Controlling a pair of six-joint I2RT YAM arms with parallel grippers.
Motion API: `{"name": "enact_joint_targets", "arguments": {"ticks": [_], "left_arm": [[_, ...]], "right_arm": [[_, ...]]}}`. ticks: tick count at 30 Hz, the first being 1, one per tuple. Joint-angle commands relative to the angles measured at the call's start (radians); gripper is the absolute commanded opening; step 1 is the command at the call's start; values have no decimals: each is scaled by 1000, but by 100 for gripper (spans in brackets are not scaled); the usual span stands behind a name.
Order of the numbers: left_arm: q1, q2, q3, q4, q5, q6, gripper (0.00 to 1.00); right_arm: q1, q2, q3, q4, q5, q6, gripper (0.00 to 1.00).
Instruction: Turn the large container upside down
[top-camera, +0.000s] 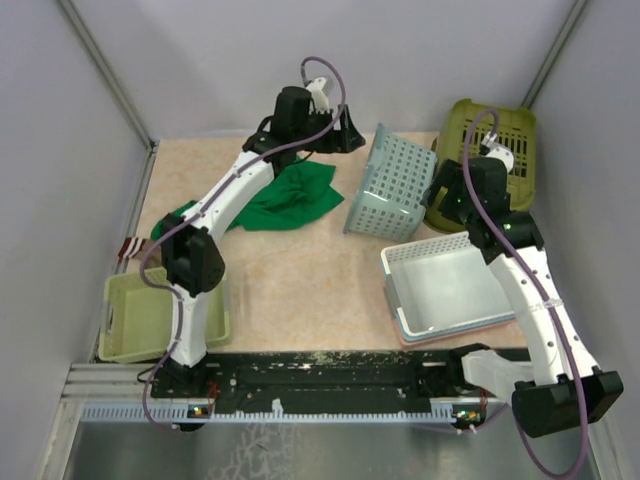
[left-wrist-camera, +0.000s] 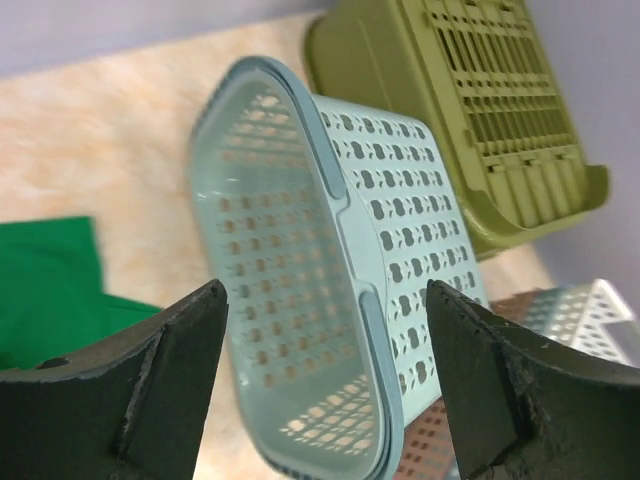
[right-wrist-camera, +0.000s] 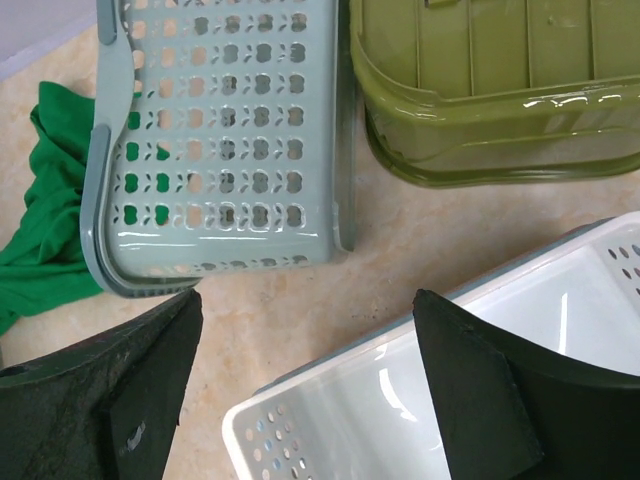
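There is a deep olive-green plastic tub with rounded corners. It is just to the right of the pale teal mesh basket (top-camera: 390, 185), in the far right corner of the beige table (top-camera: 300, 280). Its slotted bottom (left-wrist-camera: 480, 110) faces upward and a little to the front, so the tub sits tilted. In the right wrist view its glossy rim (right-wrist-camera: 500, 150) lies down on the table, near the basket.

The large container is the teal mesh basket (left-wrist-camera: 300, 260); it lies on its side, with its opening turned to the left.

The left gripper (top-camera: 348, 130) is just to the left of the basket, at its far end. Its fingers (left-wrist-camera: 180, 390) are spread wide and hold nothing; the basket's rim shows beyond the gap.

The right gripper (right-wrist-camera: 305, 390) hovers in front of the basket (right-wrist-camera: 230, 140) and to its right, between the tub and a white perforated tray (right-wrist-camera: 570, 310). Its jaws are also wide apart and empty.

This white tray (top-camera: 425, 250) sits in front of the basket on a pinkish tray (top-camera: 460, 332). A green cloth (top-camera: 290, 195) lies to the left of the basket, partly under the left arm. A shallow light-green tray (top-camera: 125, 335) is far to the left and front of the basket.
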Motion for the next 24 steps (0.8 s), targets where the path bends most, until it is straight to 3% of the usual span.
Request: {"name": "enact_joint_targets", "arguments": {"ticks": [1,3,8,13,24], "left_arm": [[-121,-107,33,-164,-345,338,86],[-187,-132,3,-161,-449,405,88],[-253,-112,-2,-193,-541,422,87],[-260,-84,-39,-191,-488,379,86],[-259,-92,-152,-166,-464,343,63]], "right_arm": [[-5,-8,2,84,25,27,86],[-5,-17,-9,98,36,33,86],[-5,-28,-23,98,48,39,86],[-6,-47,-18,62,62,37,86],[-5,-78,-31,47,105,10,86]]}}
